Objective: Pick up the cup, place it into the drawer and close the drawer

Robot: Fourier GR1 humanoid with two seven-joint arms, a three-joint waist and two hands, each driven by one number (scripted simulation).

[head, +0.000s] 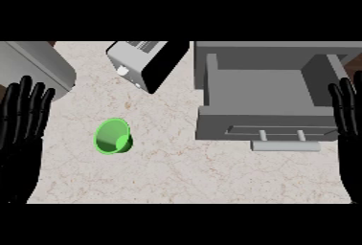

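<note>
A green cup [113,137] lies tipped on the marble counter [176,172], left of centre, its mouth facing up and left. A grey drawer [265,93] stands pulled open at the right, its inside bare, with a handle [281,135] on its front. My left hand [21,124] rests open at the left edge, fingers up, well left of the cup. At the right edge my right hand [348,115] is open too, fingers up, beside the drawer's right wall. Neither hand touches anything.
A silver and black toaster [145,62] sits tilted at the back, between cup and drawer. A grey appliance [35,64] fills the back left corner. Bare counter stretches in front of the cup and the drawer.
</note>
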